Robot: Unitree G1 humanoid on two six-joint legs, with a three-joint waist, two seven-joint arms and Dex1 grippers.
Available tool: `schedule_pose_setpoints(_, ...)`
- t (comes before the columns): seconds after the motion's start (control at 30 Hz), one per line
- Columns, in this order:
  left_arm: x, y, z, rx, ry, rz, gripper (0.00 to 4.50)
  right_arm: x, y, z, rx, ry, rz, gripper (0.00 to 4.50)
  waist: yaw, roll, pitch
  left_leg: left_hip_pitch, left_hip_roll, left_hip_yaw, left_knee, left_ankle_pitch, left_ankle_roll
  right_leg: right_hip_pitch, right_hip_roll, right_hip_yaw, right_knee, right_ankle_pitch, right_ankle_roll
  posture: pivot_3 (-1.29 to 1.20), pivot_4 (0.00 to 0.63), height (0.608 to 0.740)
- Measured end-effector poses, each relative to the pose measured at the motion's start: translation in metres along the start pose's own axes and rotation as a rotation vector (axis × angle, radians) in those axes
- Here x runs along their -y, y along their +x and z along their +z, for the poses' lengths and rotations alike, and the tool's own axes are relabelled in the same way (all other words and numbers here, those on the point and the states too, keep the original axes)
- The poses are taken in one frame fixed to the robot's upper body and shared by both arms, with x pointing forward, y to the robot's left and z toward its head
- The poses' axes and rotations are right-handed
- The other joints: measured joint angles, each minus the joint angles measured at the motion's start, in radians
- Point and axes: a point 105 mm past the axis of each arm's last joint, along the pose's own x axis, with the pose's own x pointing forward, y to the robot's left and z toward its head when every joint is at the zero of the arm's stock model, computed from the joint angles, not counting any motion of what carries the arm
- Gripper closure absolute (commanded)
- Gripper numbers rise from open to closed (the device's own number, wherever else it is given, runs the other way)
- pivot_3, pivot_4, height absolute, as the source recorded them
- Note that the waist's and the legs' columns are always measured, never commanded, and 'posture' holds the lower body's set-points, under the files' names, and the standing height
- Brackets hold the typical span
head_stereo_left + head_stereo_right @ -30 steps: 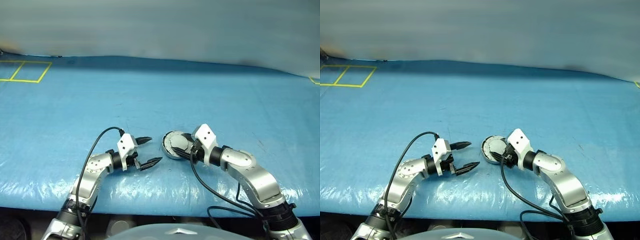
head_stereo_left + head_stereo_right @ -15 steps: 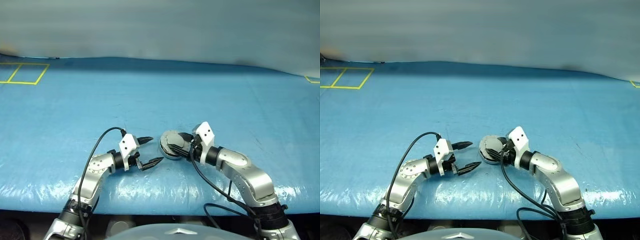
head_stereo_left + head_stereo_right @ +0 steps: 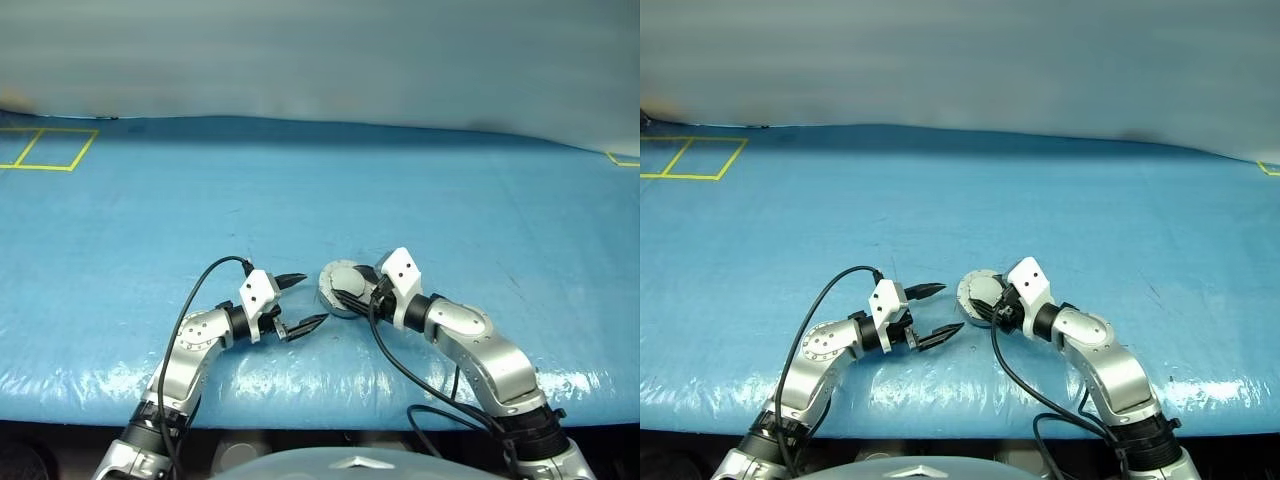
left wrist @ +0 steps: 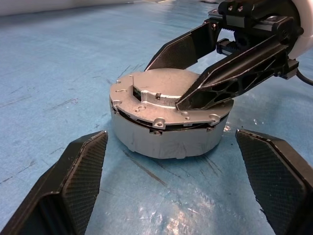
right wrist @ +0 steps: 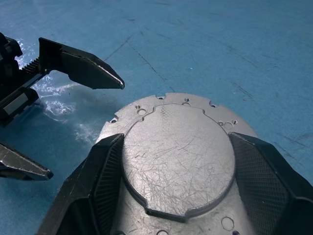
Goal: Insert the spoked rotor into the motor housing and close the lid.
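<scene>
The silver motor housing (image 4: 166,139) stands on the blue table, just in front of me. The lid (image 5: 178,161), a flat silver disc with a notched edge, lies on top of it, slightly askew, with a thin gap showing on one side. My right gripper (image 3: 350,291) reaches in from the right and is shut on the lid, one black finger on each side of its raised round middle. To the left of the housing my left gripper (image 3: 312,298) is open with nothing between its fingers, pointing at the housing. The spoked rotor is hidden.
The table is covered by a blue sheet (image 3: 330,200). Yellow tape squares (image 3: 45,148) mark its far left corner, and a yellow mark (image 3: 620,158) sits at the far right. The table's front edge runs just below both arms. Black cables loop from both wrists.
The silver disc in my right gripper stood tilted a second ago and now lies flatter on the housing. My right hand has shifted slightly left. The left gripper has kept still.
</scene>
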Motion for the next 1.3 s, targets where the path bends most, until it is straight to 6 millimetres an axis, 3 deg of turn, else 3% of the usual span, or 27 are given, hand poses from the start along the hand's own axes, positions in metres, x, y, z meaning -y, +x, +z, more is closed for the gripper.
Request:
schedule_pose_setpoints(0.53, -0.001, 0.000, 0.001, 0.001, 0.001, 0.004, 0.00, -0.003, 0.008, -0.007, -0.025, -0.056, -0.023, 1.47, -0.011, -0.005, -0.004, 0.005, 0.001, 0.001, 0.000, 0.000, 0.000, 0.004, 0.000, 0.001, 0.001, 0.000, 0.000, 0.00, 0.150, 0.740)
schedule_pose_setpoints(0.77, -0.013, 0.010, 0.008, 0.035, 0.011, 0.068, 0.00, -0.003, 0.006, -0.008, -0.024, -0.051, -0.024, 1.47, -0.009, -0.006, -0.005, 0.005, 0.000, 0.001, 0.000, 0.000, 0.000, 0.005, 0.000, 0.001, 0.000, 0.000, 0.000, 0.00, 0.150, 0.740)
schedule_pose_setpoints(0.9, -0.016, 0.017, 0.017, 0.080, 0.034, 0.069, 0.95, -0.003, 0.005, -0.008, -0.023, -0.050, -0.026, 1.47, -0.007, -0.006, -0.005, 0.005, 0.000, 0.000, -0.001, 0.000, 0.000, 0.005, 0.000, 0.000, -0.001, 0.000, 0.000, 0.00, 0.150, 0.740)
schedule_pose_setpoints(1.23, -0.020, 0.023, 0.017, 0.080, 0.044, 0.041, 4.36, -0.001, 0.000, -0.009, -0.022, -0.045, -0.044, 1.47, 0.004, -0.006, -0.005, 0.004, 0.000, 0.000, -0.001, 0.000, 0.000, 0.004, 0.000, 0.000, -0.001, 0.000, 0.000, 0.00, 0.150, 0.740)
schedule_pose_setpoints(1.3, -0.019, 0.024, 0.016, 0.072, 0.045, 0.034, 4.48, -0.001, -0.001, -0.009, -0.022, -0.044, -0.047, 1.47, 0.008, -0.006, -0.005, 0.004, 0.000, 0.000, -0.002, 0.000, 0.000, 0.004, 0.000, 0.000, -0.001, 0.000, 0.000, 0.00, 0.150, 0.740)
